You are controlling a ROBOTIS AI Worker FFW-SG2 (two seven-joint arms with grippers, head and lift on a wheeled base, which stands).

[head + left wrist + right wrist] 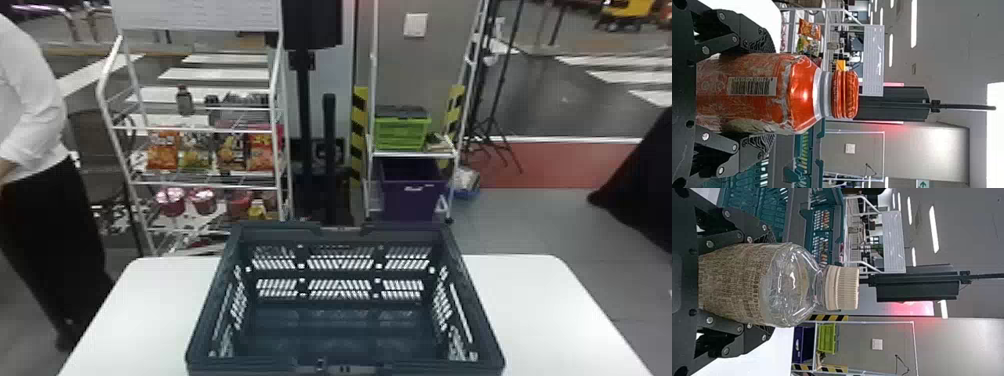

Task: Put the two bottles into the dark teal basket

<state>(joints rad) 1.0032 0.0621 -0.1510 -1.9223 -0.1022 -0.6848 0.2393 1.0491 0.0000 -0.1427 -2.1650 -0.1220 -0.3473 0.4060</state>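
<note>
Gripping a red-orange bottle (pixel 803 92), the left gripper (pixel 766 93) has its jaws parted about as wide as the bottle's body, one on either side of the wrinkled, printed label. The bottle stands upright, its ridged red-orange cap uppermost above a silvery neck. The dark teal basket (pixel 270 367) lies beyond it and to its right

The right gripper (pixel 768 284) has its jaws likewise apart by the breadth of a clear bottle (pixel 789 286), closed against its sides around a beige label covered in small print. This bottle is upright too, its cream cap on top, and the basket is beyond it on its left. Both bottles are in the jaws, outside the basket

The basket sits on the white table (pixel 540 310), open side up, with slotted walls; table top shows to its left and right

Past the table, far left, a white rack (pixel 205 186) carries a small dark bottle (pixel 184 101), a row of snack bags (pixel 162 150) and, below them, lidded cups (pixel 171 202). Farther right, a second rack (pixel 410 155) holds a green crate (pixel 400 135), with a purple bin (pixel 412 200) underneath, between yellow-and-black striped strips (pixel 359 135). Black cloth (pixel 645 195) hangs at the far right
</note>
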